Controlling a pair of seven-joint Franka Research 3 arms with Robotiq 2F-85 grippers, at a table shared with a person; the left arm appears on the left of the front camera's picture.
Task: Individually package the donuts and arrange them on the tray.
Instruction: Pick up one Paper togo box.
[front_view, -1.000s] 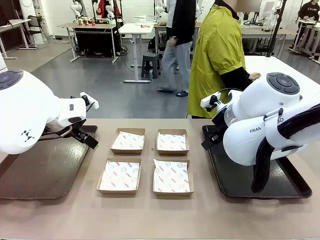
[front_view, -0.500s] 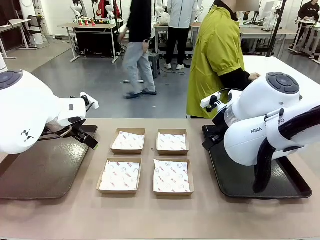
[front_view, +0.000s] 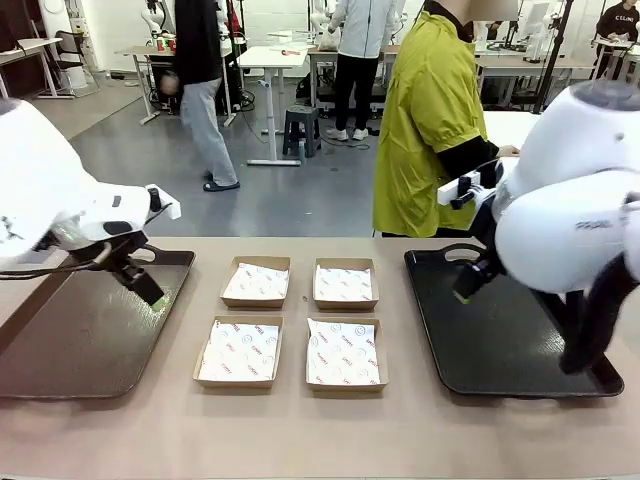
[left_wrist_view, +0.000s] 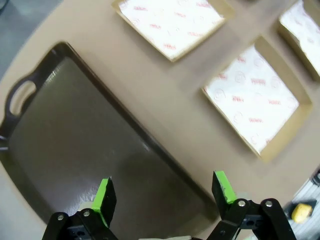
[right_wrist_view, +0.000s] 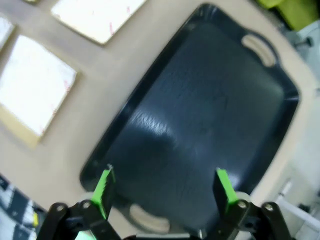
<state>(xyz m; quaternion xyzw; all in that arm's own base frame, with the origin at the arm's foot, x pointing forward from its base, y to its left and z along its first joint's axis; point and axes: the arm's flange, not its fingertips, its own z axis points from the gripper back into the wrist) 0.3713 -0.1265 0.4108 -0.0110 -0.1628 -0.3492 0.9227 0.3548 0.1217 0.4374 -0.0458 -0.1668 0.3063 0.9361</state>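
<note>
- The left gripper (front_view: 152, 292) moves high over the left tray (front_view: 70, 350), jaws spread wide and grasping nothing.
- The right gripper (front_view: 466, 288) hangs over the right tray (front_view: 500, 360), likewise released and empty.
- Where the donuts are I cannot tell. The four boxes (front_view: 239, 351) sit in a two-by-two block on the tabletop (front_view: 300, 430) between the trays, each showing its printed paper liner with nothing on top.
- Risk, as I judge it: both grippers ride well above the tray surfaces, but a careless descent or sideways sweep could clip a raised rim and shove a tray into the boxes.
- The boxes look light and the liners loose. A nudge from a finger, or a donut set down off-centre, could slide a box or ruck its paper.
- The person in the yellow-green jacket (front_view: 430, 110) stands at the far edge just behind the right arm — a fast reach that way could meet a sleeve or hand.
- The front view gives the whole layout, with all four boxes, both trays and the person, though the right arm's bulk hides part of its tray.
- The left wrist view adds the tray's handle cut-out (left_wrist_view: 22, 95) and two boxes just beyond the rim.
- The right wrist view shows that tray's dark floor whole, with a handle cut-out at each end.
</note>
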